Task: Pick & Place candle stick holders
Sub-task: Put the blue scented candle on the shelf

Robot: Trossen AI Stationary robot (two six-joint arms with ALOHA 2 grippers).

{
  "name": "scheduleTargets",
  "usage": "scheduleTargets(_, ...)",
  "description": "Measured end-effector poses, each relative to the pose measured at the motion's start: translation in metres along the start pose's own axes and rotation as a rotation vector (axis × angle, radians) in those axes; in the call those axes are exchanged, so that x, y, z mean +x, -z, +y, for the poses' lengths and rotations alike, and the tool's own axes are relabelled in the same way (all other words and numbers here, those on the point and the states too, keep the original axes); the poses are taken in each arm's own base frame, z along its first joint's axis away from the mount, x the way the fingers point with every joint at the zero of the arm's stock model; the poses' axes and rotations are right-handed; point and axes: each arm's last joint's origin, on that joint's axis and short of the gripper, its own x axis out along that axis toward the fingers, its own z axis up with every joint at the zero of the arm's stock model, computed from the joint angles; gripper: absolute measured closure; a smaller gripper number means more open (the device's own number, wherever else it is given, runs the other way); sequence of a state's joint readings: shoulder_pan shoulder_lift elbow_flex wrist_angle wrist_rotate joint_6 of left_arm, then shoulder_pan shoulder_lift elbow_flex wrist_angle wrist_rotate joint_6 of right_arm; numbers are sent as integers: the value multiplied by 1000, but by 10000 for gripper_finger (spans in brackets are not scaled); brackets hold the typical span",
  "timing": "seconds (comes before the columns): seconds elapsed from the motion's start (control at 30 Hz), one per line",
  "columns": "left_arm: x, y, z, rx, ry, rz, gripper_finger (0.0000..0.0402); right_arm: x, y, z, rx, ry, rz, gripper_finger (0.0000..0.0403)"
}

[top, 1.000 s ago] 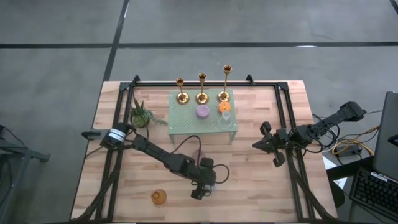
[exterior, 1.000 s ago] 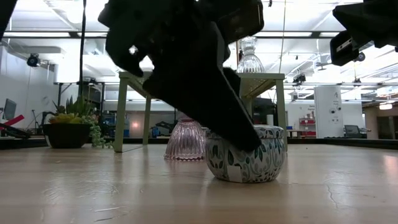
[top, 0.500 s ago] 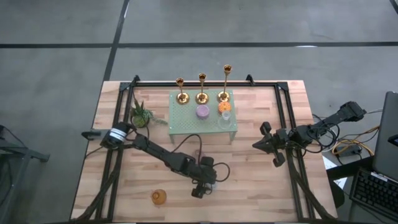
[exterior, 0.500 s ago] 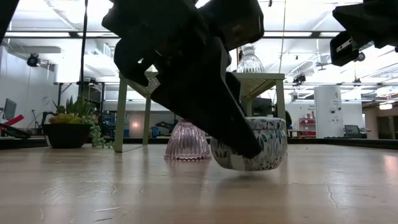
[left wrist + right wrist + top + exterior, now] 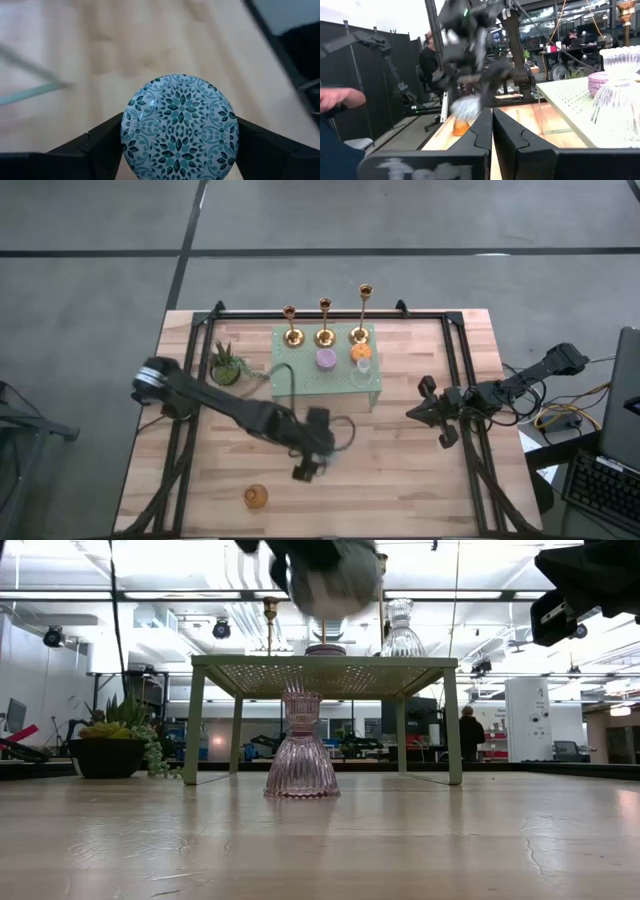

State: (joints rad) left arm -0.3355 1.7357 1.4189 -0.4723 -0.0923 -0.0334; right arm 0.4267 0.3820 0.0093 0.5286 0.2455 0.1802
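My left gripper (image 5: 308,464) is shut on a round squat holder with a teal flower-patterned top (image 5: 180,127), high above the table's near middle; it also shows at the top of the low view (image 5: 335,580). Three gold candlesticks (image 5: 325,325) stand on their round bases at the far edge of a pale green perforated stand (image 5: 300,375), with a purple (image 5: 326,360), an orange (image 5: 361,352) and a clear holder (image 5: 363,368). An amber holder (image 5: 256,497) stands near the front edge. A pink glass holder (image 5: 301,755) stands on the table. My right gripper (image 5: 412,413) is shut and empty at the right. My left gripper pinches the patterned holder between its two fingers, one on each side of its round wall (image 5: 125,137). The fingers come from above, pointing down. The holder is lifted clear of the table, its patterned top facing the wrist.
A small potted plant (image 5: 228,365) stands left of the stand. Black frame rails (image 5: 455,370) run along the table's sides. Bare wood lies across the table's near half. People show in the room beyond (image 5: 427,62).
My left gripper has risen from the table with the patterned holder and shifted a little toward the table's left edge. The holder, which stood on the wood beside the pink glass holder, is now lifted well clear.
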Motion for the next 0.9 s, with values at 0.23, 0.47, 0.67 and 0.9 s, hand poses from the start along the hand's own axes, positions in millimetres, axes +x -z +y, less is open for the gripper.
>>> scheduleTargets(0.23,-75,3,45,-57,-298,-7,89,0,0,0,2,0,0,394)
scheduleTargets(0.47,-108,28,104,-234,-459,-14,88,0,0,0,0,0,2,394)
scheduleTargets(0.67,-107,63,147,-384,-538,59,88,0,1,0,-1,1,5,394)
scheduleTargets(0.9,-100,85,172,-537,-571,62,87,0,1,0,0,1,6,394)
